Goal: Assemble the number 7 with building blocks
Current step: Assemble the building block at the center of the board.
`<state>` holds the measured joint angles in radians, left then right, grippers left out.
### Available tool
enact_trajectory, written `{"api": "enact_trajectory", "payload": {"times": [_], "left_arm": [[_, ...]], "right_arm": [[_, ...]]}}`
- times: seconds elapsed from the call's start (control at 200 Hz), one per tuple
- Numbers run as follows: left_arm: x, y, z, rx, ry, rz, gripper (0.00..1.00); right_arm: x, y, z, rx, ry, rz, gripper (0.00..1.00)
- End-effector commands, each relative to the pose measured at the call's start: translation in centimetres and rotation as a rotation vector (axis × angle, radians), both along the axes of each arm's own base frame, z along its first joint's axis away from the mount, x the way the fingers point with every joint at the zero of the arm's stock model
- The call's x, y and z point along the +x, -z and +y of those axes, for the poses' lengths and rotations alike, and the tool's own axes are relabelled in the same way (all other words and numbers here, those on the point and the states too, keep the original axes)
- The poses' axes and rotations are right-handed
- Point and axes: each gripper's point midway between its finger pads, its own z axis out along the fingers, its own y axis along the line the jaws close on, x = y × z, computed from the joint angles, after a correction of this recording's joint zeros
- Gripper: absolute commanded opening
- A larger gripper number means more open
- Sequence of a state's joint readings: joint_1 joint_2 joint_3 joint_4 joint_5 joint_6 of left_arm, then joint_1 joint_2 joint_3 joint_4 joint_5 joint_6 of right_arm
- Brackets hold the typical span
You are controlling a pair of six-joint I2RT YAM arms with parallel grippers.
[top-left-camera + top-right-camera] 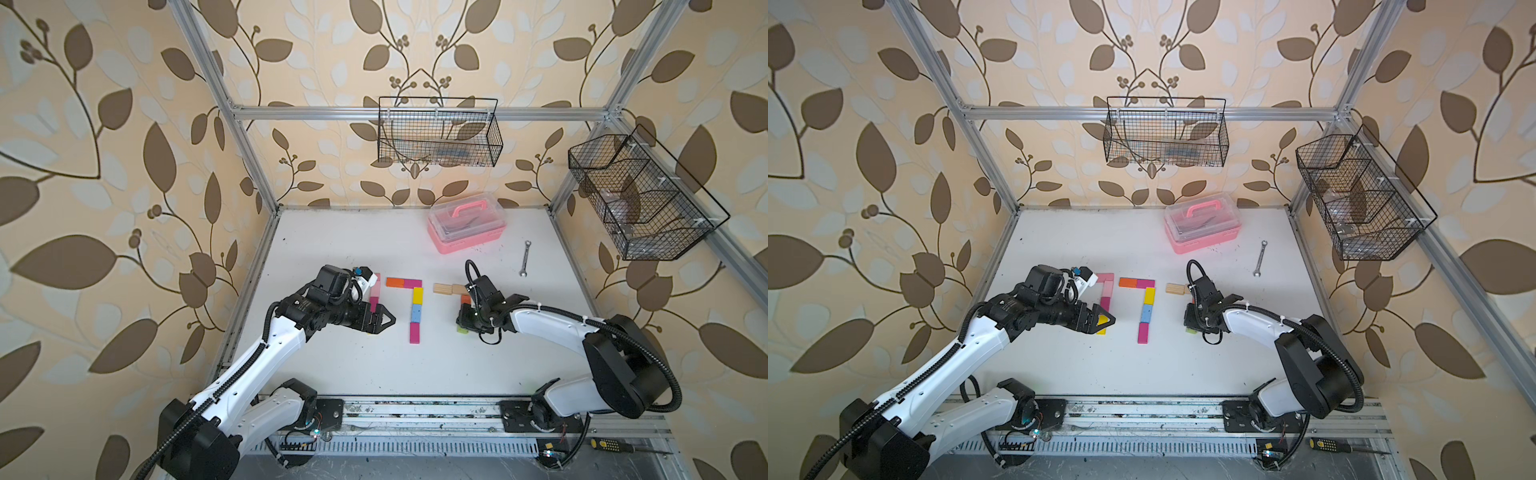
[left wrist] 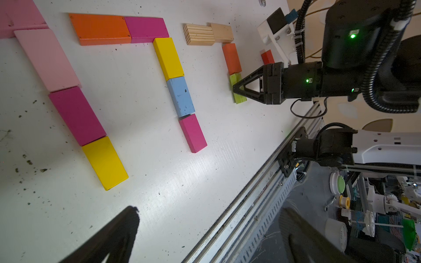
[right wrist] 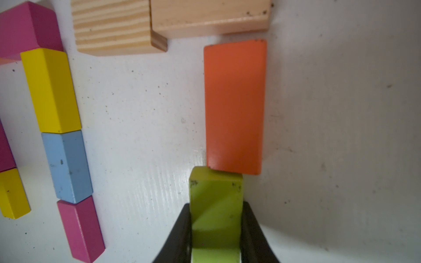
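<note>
Green block (image 3: 216, 198), clamped in the right gripper (image 2: 237, 87), meets the orange block (image 3: 234, 107) end to end but offset, below the wooden bar (image 3: 209, 16); a shove on release could skew that stem. Bare desk (image 1: 415, 365) lies open toward the front rail (image 1: 415, 409), the finished middle 7 (image 1: 415, 307) sits near, and the left gripper (image 1: 384, 320) hangs open.

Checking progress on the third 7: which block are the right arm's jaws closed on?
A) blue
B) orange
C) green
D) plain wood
C: the right gripper has its jaws clamped on the green block, at the end of the orange block.
</note>
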<state>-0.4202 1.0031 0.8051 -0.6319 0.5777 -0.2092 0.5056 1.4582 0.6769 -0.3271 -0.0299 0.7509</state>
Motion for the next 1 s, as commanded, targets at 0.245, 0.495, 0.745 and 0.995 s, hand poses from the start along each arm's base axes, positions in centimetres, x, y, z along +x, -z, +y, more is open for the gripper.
{"api": "enact_trajectory", "payload": {"times": [0.245, 0.495, 0.745, 0.995], "left_arm": [[-0.3, -1.1, -0.6, -0.034, 0.036, -0.021, 0.99], [-0.4, -1.2, -0.7, -0.037, 0.039, -0.023, 0.99], [-0.4, -1.2, -0.7, -0.036, 0.038, -0.023, 0.99], [-0.3, -1.4, -0.6, -0.035, 0.036, -0.031, 0.99]], "right_arm": [[-3.0, 1.8, -3.8, -0.184, -0.004, 0.110, 0.49], [-2.9, 1.9, -3.3, -0.167, -0.015, 0.110, 0.62], [-2.7, 0.3, -3.0, -0.143, -0.012, 0.070, 0.66], [-1.4, -8.0, -0.1, 0.038, -0.031, -0.175, 1.00]]}}
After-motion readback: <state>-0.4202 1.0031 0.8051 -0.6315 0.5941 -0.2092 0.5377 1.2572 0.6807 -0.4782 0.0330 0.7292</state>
